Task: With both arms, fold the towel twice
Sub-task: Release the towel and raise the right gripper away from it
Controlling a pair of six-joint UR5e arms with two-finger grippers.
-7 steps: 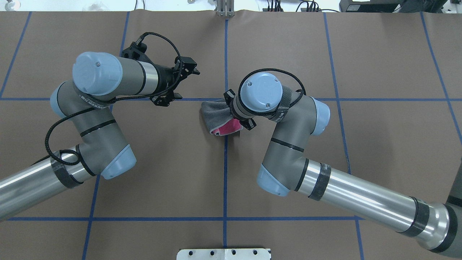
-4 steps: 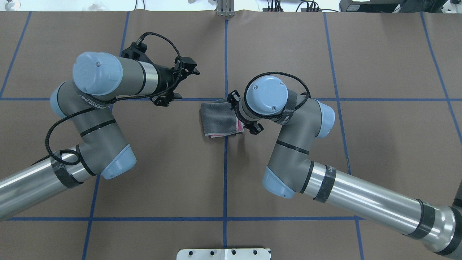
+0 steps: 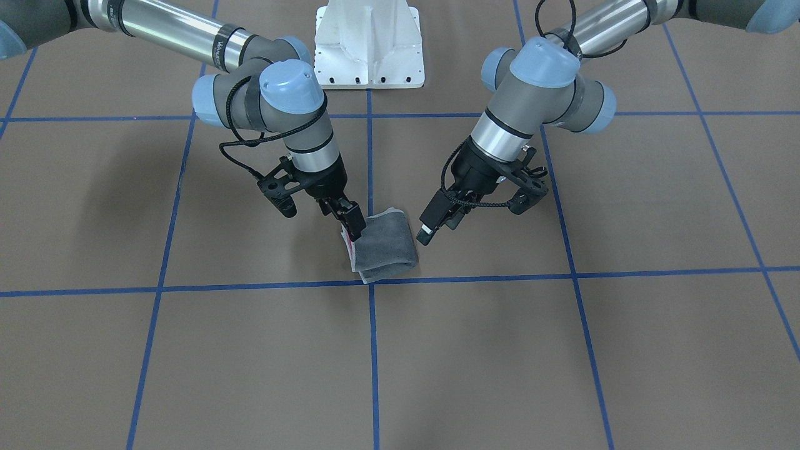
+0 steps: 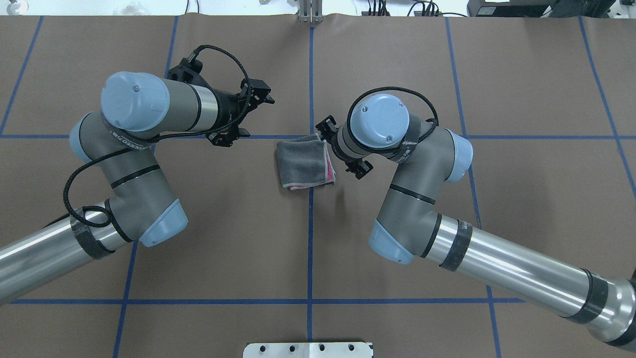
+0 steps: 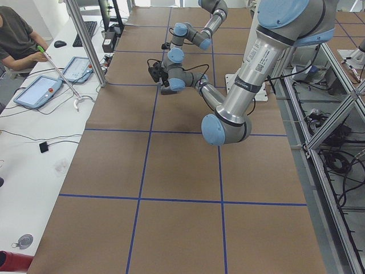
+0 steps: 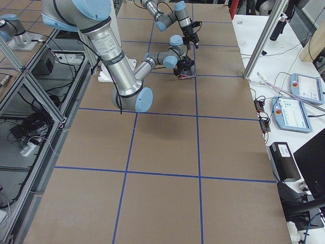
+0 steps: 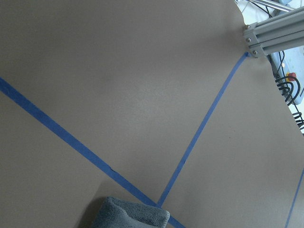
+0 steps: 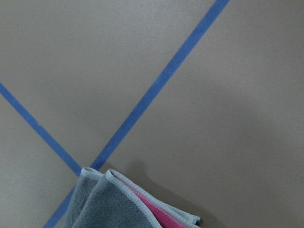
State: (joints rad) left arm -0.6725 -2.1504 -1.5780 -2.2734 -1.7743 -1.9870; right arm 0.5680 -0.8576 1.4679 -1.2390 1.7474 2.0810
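Observation:
The towel (image 4: 303, 161) lies folded into a small square near the centre tape crossing, grey face up, with pink showing only along its right and near edges. It also shows as the towel (image 3: 387, 247), and its corner as the towel (image 8: 118, 204). My right gripper (image 3: 349, 224) points down at the towel's edge on the robot's right side. Its fingers are wide apart and look open, with the tips touching or just beside the pink edge. My left gripper (image 4: 260, 116) hangs wide open to the towel's left and holds nothing. The same left gripper (image 3: 475, 217) is off the cloth.
Brown paper with blue tape lines (image 4: 310, 248) covers the table. The white bolted pedestal (image 3: 369, 44) stands at the robot's edge. An aluminium post (image 4: 310, 12) is at the far edge. A seated person (image 5: 17, 34) and tablets are beside the table.
The right gripper lowered the raised pink flap onto the towel, so grey now covers it. It then drew back a little to the right, to the cloth's edge. The left arm stayed still.

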